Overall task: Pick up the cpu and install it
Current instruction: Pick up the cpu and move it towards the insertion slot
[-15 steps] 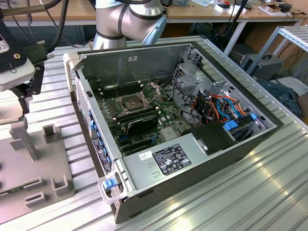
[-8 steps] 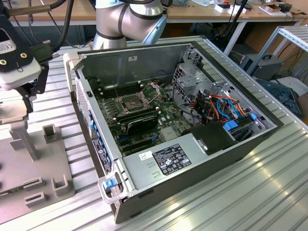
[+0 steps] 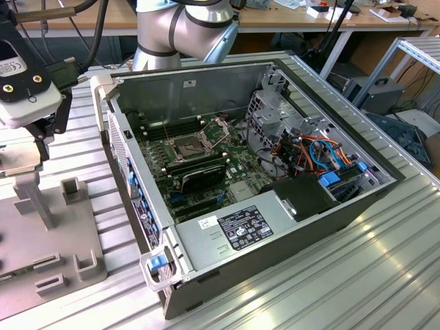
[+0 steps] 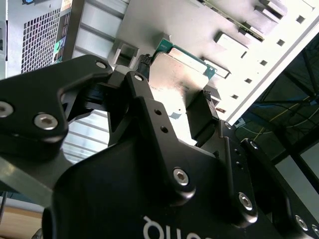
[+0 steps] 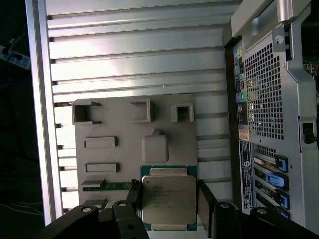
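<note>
Your end effector (image 5: 168,197) is gripping the cpu (image 5: 168,201), set wide, with a finger (image 5: 205,201) bearing on each of two opposite edges in both wrist views. You are looking at a chip that appears to be hanging clear of the grey fixture plate (image 5: 114,129), since it is showing larger than the bare square recess (image 5: 154,148) beyond it. In the exterior view that plate (image 3: 41,227) is sitting at the lower left of the frame on the ribbed table (image 3: 344,275), and the open computer case (image 3: 206,89) is filling the centre, its socket (image 3: 187,146) lying left of centre. You are handling something light, thin and stiff, probably fragile underneath. The metal top is looking slick and the fingers are catching only a thin rim, so you are relying on an edge hold and on keeping it level.
</note>
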Tool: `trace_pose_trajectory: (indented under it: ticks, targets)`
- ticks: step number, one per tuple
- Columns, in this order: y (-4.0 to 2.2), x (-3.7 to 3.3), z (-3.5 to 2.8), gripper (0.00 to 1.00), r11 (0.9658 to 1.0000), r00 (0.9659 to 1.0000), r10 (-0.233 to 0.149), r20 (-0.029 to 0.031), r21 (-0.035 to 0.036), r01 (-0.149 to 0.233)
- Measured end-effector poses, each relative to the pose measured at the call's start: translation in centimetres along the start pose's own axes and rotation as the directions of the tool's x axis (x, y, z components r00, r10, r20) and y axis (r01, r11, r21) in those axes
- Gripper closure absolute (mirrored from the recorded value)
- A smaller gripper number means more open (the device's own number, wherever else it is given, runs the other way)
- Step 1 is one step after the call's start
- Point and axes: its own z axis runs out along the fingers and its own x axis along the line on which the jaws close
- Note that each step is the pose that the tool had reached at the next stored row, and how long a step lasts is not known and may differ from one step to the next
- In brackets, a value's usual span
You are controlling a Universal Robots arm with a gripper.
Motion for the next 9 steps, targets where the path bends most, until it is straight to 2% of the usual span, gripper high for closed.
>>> trace_pose_trajectory:
  ticks: [9]
  targets:
    - [0.0, -0.03, 0.0, 0.45, 1.0, 1.0, 0.0, 0.0, 0.0, 0.0]
